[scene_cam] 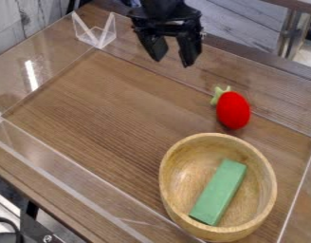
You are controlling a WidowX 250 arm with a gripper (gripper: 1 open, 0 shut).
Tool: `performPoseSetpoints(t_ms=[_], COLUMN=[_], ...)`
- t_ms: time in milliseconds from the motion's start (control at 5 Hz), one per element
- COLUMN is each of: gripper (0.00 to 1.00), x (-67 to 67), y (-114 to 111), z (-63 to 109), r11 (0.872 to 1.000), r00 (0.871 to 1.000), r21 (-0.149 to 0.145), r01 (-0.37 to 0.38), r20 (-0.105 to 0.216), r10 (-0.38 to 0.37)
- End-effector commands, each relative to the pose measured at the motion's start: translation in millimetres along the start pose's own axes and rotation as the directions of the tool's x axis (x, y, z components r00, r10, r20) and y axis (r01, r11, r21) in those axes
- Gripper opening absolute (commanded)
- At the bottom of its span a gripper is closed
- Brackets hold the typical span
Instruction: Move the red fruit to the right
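Hanging above the far part of the desk (107, 104), the black claw (170, 51) points steeply downward with a slight tilt, its two fingers (155, 46) spread wide apart with an empty gap between them. Nothing is gripped and neither fingertip touches the wooden surface. The arm's body enters from the top edge of the view, so only the wrist and claw are visible.

The red fruit (231, 109) lies on the desk at the right, near the right-hand clear wall. Its small green leafy top points toward the far left. It is well apart from the claw, which stands to its far left.

Just nearer than the fruit sits a round wooden bowl (184, 161) at the near right. A flat green rectangular block (219, 193) rests inside the bowl, leaning along its inner slope toward the right side.

Clear plastic walls (50, 57) border the desk surface. A small clear folded stand (92, 30) sits at the far left corner, left of the claw.
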State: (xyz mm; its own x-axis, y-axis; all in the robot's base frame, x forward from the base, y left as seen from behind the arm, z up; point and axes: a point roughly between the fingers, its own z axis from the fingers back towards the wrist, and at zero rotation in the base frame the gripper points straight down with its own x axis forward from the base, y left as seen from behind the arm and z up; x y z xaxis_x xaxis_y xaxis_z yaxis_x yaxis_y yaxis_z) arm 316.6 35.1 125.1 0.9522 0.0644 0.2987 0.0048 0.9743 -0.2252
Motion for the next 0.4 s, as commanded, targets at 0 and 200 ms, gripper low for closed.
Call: performPoseSetpoints(t_ms=[0, 200], gripper=[1.0, 1.0], x=[2.5, -1.4], y=[7.7, -2.8], z=[1.5, -11.0], r11=[1.0, 0.999], r00=[1.0, 1.0], r21=[0.029, 0.049], r01=[-0.004, -0.007], r20=[0.026, 0.023], r10=[0.003, 0.006])
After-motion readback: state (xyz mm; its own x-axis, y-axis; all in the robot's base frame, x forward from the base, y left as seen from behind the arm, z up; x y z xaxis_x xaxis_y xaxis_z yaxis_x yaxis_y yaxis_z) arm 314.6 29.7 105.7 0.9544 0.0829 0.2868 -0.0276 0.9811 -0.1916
